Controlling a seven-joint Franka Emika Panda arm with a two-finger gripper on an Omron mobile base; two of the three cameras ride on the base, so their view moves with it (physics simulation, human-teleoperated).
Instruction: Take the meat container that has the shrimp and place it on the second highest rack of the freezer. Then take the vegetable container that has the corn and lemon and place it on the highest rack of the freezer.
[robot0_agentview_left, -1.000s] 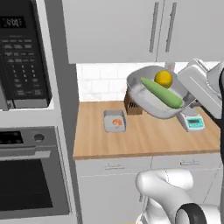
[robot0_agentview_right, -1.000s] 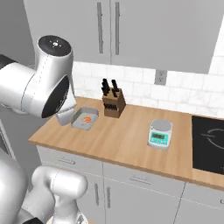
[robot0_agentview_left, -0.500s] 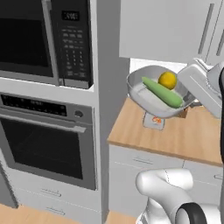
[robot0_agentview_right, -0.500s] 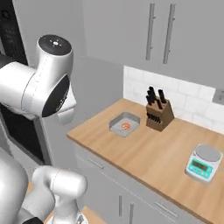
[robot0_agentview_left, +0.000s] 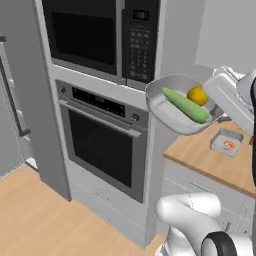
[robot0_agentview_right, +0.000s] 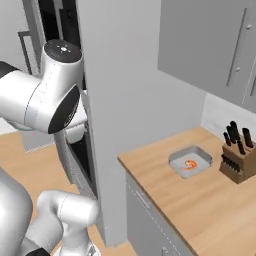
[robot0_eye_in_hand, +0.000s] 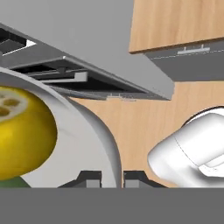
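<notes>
Left base view: the raised arm's gripper (robot0_eye_in_hand: 111, 178) is clamped on the vegetable container's (robot0_agentview_left: 170, 107) rim, held tilted.

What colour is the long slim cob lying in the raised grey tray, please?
Light green; the long slim cob shows best in the left base view.
</notes>
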